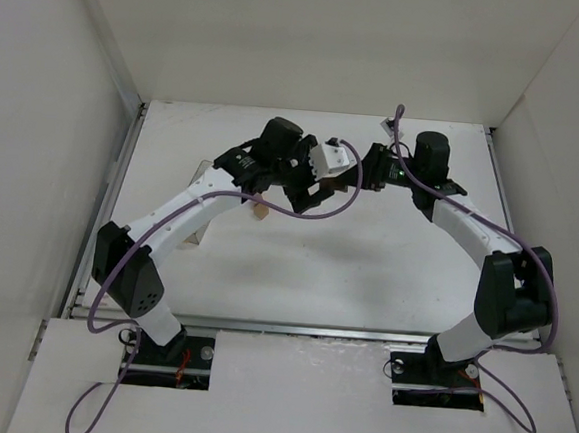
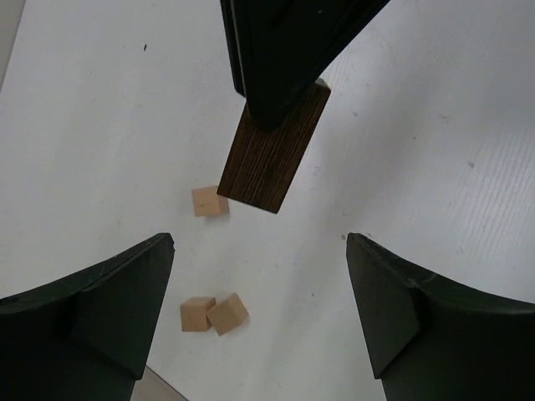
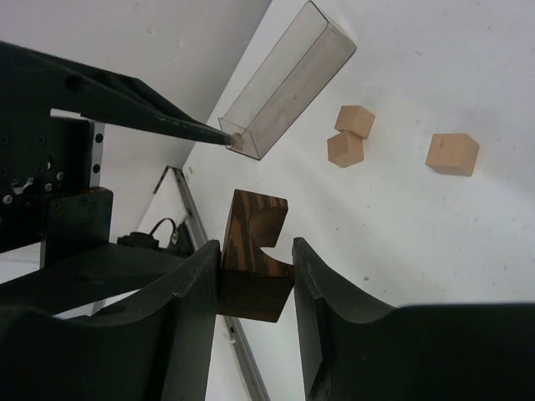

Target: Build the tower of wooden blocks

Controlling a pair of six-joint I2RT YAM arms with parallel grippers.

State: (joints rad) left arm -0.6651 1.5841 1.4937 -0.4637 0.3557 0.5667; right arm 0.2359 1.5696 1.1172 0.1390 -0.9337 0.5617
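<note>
My right gripper (image 3: 255,271) is shut on the dark brown arch piece (image 3: 253,242) and holds it in the air above the table. In the left wrist view that piece (image 2: 276,159) hangs from the right fingers over the white table. Three light tan cubes lie on the table: a touching pair (image 2: 196,314) (image 2: 227,312) and a single one (image 2: 209,201). They also show in the right wrist view, the pair (image 3: 359,121) (image 3: 344,150) and the single (image 3: 452,154). My left gripper (image 2: 259,309) is open and empty close to the held arch piece. Both grippers meet mid-table (image 1: 312,190) (image 1: 361,177).
A long clear plastic box (image 3: 288,79) lies on the table beyond the pair of cubes, towards the left wall. White walls enclose the table on the left, back and right. A metal rail (image 3: 196,225) runs along the table's edge.
</note>
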